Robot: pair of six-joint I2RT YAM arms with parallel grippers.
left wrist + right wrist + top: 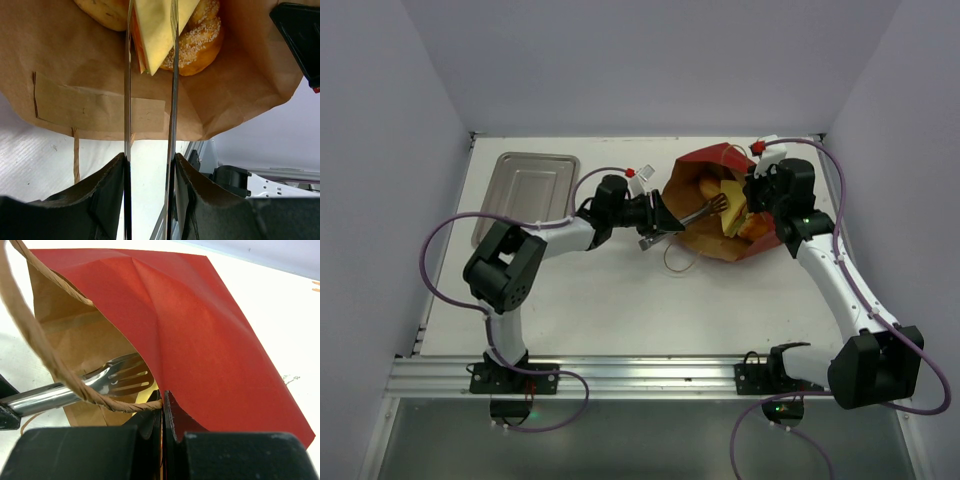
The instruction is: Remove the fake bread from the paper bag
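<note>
The right gripper [163, 408] clamps the paper bag [200, 340] by its rim to hold it open, while the left gripper [150, 172] holds tongs [173, 100] part open over bread inside the bag.

both arms reach inward, left tool [150, 162] and bag rim [163, 407] clamped.

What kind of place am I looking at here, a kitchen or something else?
Probably a robotics lab test cell: two robot arms bolted to a metal rail, a white table boxed in by plain lavender walls, and a red paper bag as prop.
</note>
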